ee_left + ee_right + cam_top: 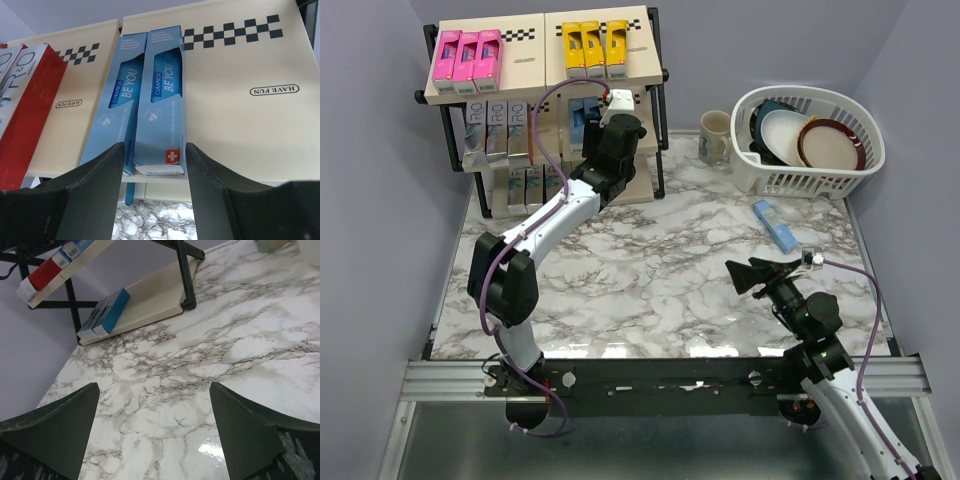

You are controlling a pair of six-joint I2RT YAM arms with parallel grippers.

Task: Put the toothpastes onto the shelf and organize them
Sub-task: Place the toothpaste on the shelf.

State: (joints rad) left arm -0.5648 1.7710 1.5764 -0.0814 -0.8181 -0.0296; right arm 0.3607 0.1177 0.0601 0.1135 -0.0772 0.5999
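Light-blue toothpaste carton lies on the shelf's middle beige board beside its twin, its near end between the left gripper's part-spread fingers; whether they pinch it cannot be told. The right gripper hangs spread wide over the marble table, where another blue carton lies near the white basket.

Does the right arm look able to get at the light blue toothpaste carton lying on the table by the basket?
Probably yes: the carton lies flat on bare marble just beyond the open right gripper, clear of the white basket, nothing between.
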